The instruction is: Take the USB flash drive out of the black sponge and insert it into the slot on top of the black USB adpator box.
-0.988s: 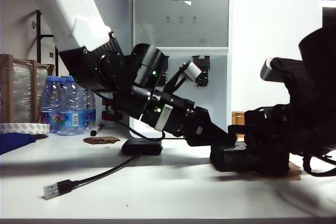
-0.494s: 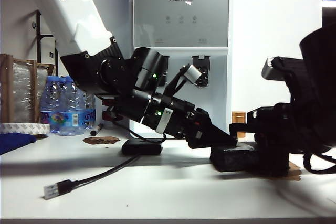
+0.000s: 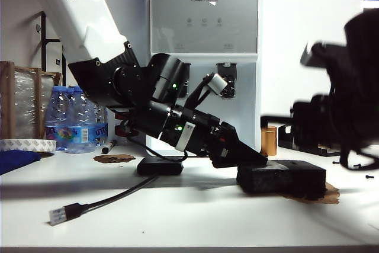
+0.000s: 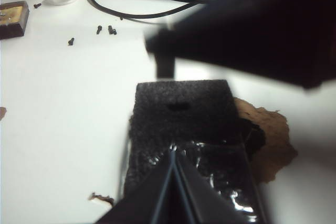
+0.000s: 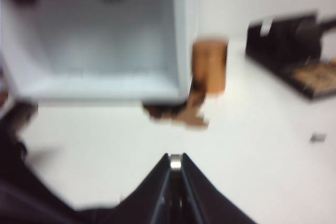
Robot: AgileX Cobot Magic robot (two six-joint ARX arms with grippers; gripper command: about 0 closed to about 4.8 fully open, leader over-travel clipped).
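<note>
Landmark for all positions: the black sponge (image 3: 282, 179), lying on the white table (image 3: 195, 211) on a scrap of brown paper (image 4: 268, 135).

Left gripper (image 4: 174, 153): fingers pressed together with no gap, nothing between them. The closed tip rests down on the glossy near end of the sponge top. In the exterior view the left arm slants down from the upper left and its tip (image 3: 259, 161) meets the sponge's left upper edge.

Sponge top, left wrist view (image 4: 181, 114): a small dark slot shows in the matte part, beyond the left gripper tip. No drive stands in it.

Right gripper (image 5: 175, 164): closed tight on a small silver metal piece, the USB flash drive (image 5: 175, 162), whose end shows right at the tip between the two fingers. The gripper is raised clear of the sponge, above and to its right in the exterior view, where it is blurred (image 3: 278, 119). Its dark shape also crosses the left wrist view above the far end of the sponge.

Black USB adpator box (image 3: 160, 166): flat on the table, well to the left of the sponge, its cable running forward to a silver plug (image 3: 58, 214).
</note>
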